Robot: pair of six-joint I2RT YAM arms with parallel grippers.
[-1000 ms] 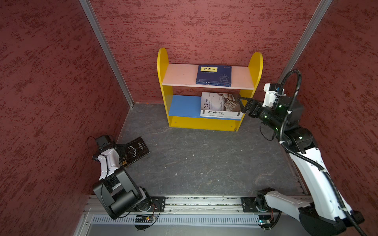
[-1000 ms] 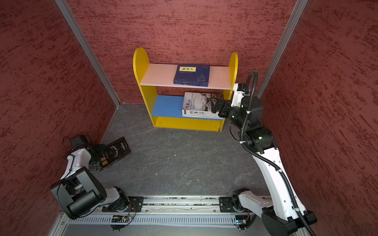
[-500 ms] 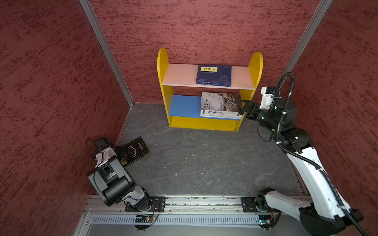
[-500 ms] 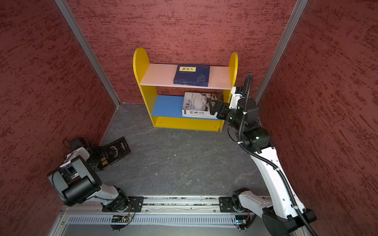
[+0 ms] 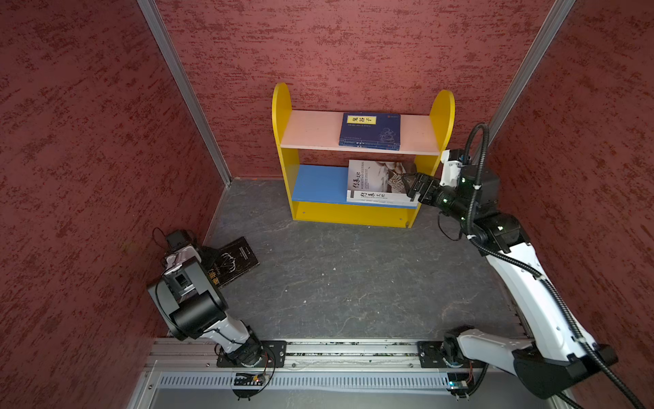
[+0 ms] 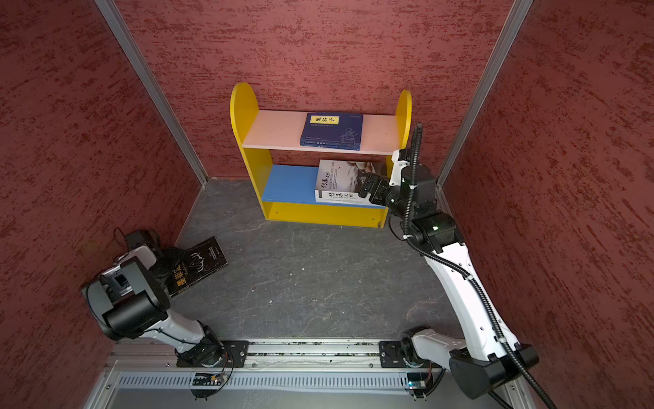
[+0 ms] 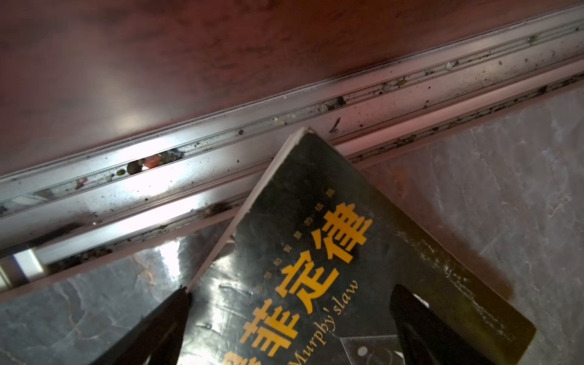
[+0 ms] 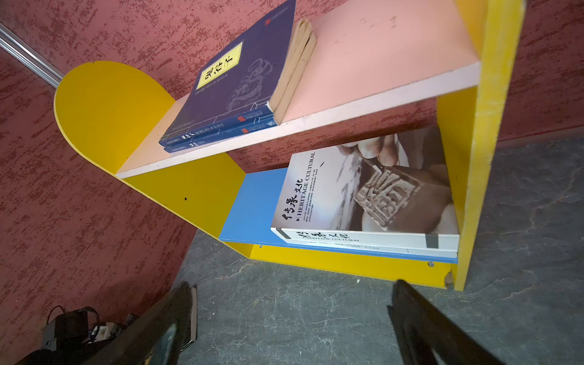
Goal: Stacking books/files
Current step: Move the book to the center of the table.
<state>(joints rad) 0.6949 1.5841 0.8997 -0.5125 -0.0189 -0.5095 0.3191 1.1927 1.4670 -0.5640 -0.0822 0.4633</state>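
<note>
Grey floor [image 5: 354, 283] holds black book [image 5: 237, 260] beneath left gripper [image 7: 290, 294], jaws spread.

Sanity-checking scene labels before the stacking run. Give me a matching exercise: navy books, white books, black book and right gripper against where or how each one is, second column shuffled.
Column 1
1. navy books
2. white books
3. black book
4. right gripper

Column 2
A. lying on the grey floor
B. open, holding nothing
C. stacked on the pink top shelf
D. stacked on the blue lower shelf

Pairs: 1-C, 2-D, 3-A, 4-B
</note>
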